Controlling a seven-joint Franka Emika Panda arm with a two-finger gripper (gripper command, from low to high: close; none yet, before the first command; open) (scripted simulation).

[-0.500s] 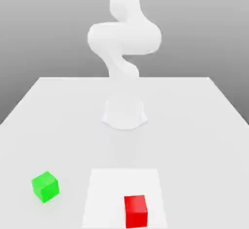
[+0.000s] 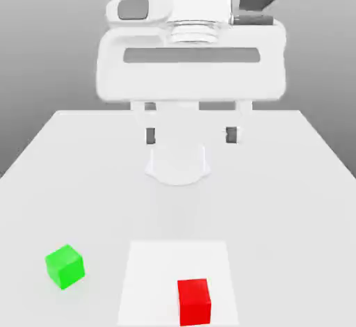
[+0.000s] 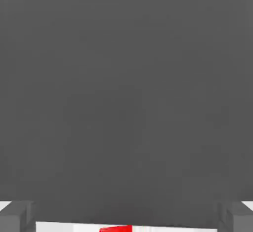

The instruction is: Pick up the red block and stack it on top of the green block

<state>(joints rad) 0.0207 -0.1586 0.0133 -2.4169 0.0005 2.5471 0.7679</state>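
Arm swung forward since 0.5 s ago, hand now hangs big in exterior view, blocks haven't budged

- gripper (image 2: 190,136) spread wide, nothing held, fingers pointing down, high above table (image 2: 292,179)
- red block (image 2: 194,301) on paler square patch (image 2: 153,277), 6 o'clock from gripper, near front edge
- green block (image 2: 65,266) well apart, 9 o'clock from red, bare table
- hand view catches sliver of red (image 3: 116,229) between fingertips
- guess: lining up over red for straight drop, wide jaws to clear cube sides
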